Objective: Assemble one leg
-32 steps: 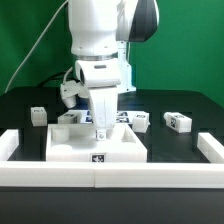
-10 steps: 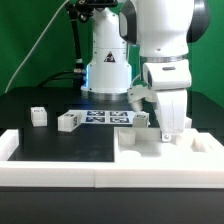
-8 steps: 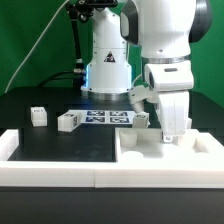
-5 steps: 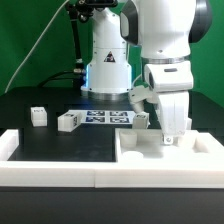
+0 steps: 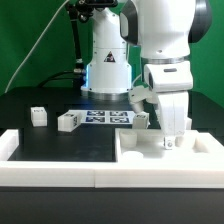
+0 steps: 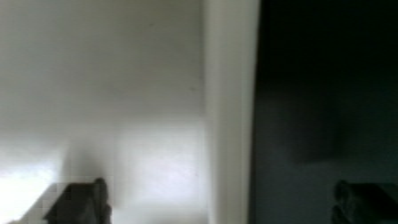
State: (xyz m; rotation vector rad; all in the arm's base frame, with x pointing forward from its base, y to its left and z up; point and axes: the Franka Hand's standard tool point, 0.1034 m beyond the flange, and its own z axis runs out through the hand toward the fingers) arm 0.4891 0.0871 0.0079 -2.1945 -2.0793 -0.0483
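- Exterior view: the pincer points straight down at the white panel, near the panel's back rim, on the exterior view's right.
- Exterior view: its fingertips reach down to the panel, but I cannot confirm contact from here.
- Exterior view: the panel lies flat on the black desk, against the white front wall.
- Exterior view: the far-left leg sits alone on the desk, well apart from the pincer.
- Exterior view: the second leg lies just beside the marker board, at its left end in this view.
- Exterior view: the third leg sits at the board's other end, behind the panel; nothing holds it.
- Wrist view: the picture is blurred. The pincer is released; its two fingers stand wide apart with nothing gripped between them.
- Wrist view: the white panel fills one side, a paler strip marks its rim, and the dark desk fills the other. No leg shows here.
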